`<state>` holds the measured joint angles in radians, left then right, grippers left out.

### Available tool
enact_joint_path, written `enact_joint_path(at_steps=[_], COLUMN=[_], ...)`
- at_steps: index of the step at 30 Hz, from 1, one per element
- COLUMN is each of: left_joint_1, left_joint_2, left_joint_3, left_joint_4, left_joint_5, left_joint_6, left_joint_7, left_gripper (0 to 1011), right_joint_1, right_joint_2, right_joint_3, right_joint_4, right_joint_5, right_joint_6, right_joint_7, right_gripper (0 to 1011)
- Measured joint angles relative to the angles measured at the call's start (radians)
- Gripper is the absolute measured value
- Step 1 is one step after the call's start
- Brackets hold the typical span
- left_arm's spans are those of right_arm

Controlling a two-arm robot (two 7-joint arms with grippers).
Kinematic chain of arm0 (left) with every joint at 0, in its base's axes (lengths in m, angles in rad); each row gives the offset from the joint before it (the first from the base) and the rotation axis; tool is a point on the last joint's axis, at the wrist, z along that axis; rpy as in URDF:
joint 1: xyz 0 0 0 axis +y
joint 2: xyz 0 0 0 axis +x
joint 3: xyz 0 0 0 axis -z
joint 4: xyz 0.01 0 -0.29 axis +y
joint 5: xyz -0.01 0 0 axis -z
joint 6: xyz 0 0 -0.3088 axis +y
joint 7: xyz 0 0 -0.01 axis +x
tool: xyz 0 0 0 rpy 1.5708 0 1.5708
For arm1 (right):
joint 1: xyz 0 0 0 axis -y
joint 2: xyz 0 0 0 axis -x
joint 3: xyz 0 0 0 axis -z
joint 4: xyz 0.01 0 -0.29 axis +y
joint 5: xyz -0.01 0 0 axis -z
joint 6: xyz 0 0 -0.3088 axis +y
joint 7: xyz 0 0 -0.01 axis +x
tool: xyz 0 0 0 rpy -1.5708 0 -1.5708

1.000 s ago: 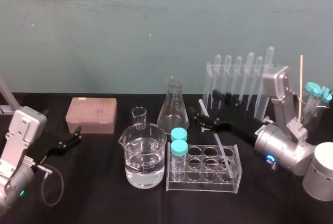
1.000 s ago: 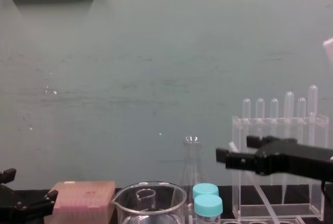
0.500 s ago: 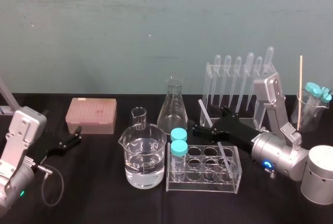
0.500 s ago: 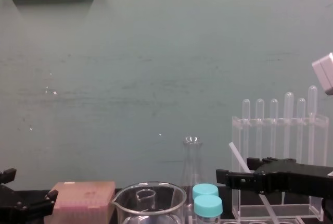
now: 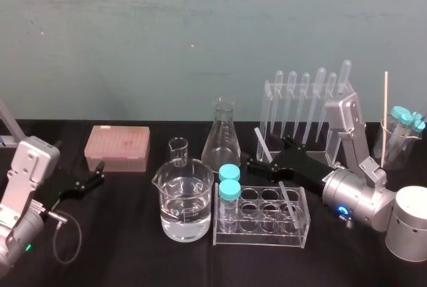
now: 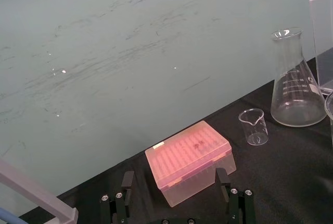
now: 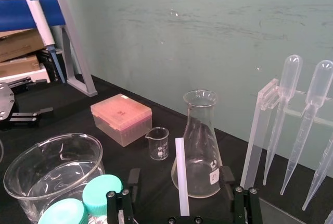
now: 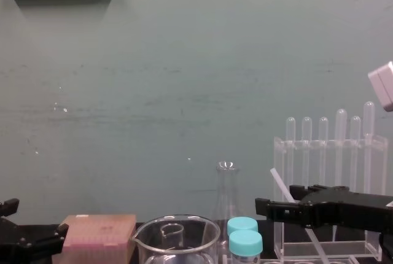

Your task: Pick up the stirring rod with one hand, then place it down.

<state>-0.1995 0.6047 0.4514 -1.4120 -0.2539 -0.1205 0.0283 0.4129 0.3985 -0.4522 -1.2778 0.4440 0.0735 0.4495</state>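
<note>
Both claws are spread: the right claw (image 5: 257, 162) stands around the stirring rod (image 7: 181, 182) and must next pinch it; the left claw (image 5: 100, 173) idles.

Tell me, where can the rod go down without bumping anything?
Bare table lies before the pink box, between the left gripper and the beaker. Around the rack, flask, pipettes and right gripper it is crowded.
</note>
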Motion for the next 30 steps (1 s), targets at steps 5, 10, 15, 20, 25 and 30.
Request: enact_joint_path(at_steps=[5,10,15,20,25,30], left_joint_1=[0.0,0.0,0.0,0.0,0.0,0.0], left_joint_2=[0.0,0.0,0.0,0.0,0.0,0.0], left_joint_3=[0.0,0.0,0.0,0.0,0.0,0.0], left_joint_4=[0.0,0.0,0.0,0.0,0.0,0.0], left_joint_5=[0.0,0.0,0.0,0.0,0.0,0.0], left_joint_6=[0.0,0.0,0.0,0.0,0.0,0.0], left_joint_7=[0.0,0.0,0.0,0.0,0.0,0.0], left_gripper=[1000,1000,1000,1000,1000,1000], right_joint_1=[0.0,0.001,0.001,0.001,0.001,0.001], right_joint_2=[0.001,0.001,0.001,0.001,0.001,0.001], right_joint_3=[-0.001,-0.001,-0.001,-0.001,-0.001,-0.001], right_joint_4=[0.0,0.0,0.0,0.0,0.0,0.0], right_joint_5=[0.0,0.0,0.0,0.0,0.0,0.0], right_joint_6=[-0.001,-0.003,-0.003,-0.004,-0.004,-0.004], right_joint_7=[0.0,0.0,0.0,0.0,0.0,0.0], right_gripper=[870,707,569,390,244,82])
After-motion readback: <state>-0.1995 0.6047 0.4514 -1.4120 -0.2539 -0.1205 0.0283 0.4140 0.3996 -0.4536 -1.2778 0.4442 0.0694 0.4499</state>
